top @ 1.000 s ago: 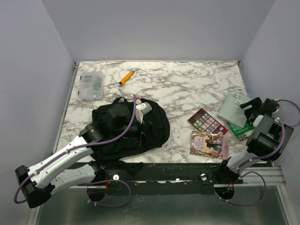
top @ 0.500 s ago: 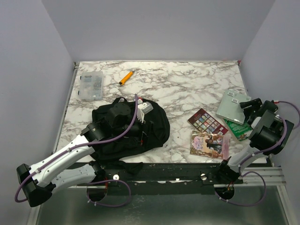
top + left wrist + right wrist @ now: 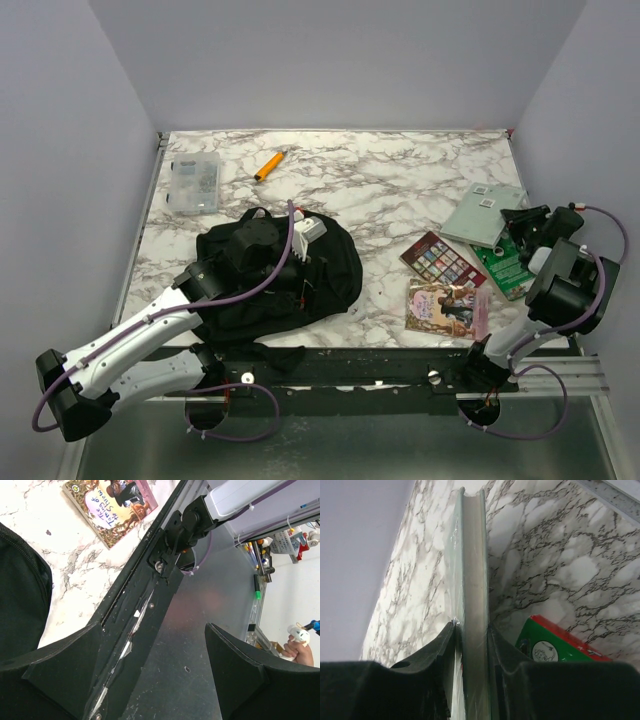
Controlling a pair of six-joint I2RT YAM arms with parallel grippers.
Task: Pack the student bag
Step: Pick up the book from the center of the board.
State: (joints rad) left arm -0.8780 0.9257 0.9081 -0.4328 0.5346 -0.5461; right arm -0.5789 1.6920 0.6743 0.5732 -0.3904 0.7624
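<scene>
Right wrist view shows what the overhead cannot: the right gripper (image 3: 470, 630) pinching a thin pale green book (image 3: 470, 570) edge-on between its black pads, with a glossy green, red-edged item (image 3: 555, 642) beneath on the marble table (image 3: 545, 555). Overhead, the student bag (image 3: 280, 265), soft black fabric, lies at the table's near left, its dark mass swallowing the left gripper (image 3: 150, 630). Only the left wrist view shows those jaws spread wide, with the bag cut off at the frame's left.

From overhead, behind the bases, I see the whole bench (image 3: 400, 180). My left wrist view faces its near edge, sharing the picture book (image 3: 107, 502). My right wrist view peers close between its fingers (image 3: 432, 675) at the pale book (image 3: 472, 580).
</scene>
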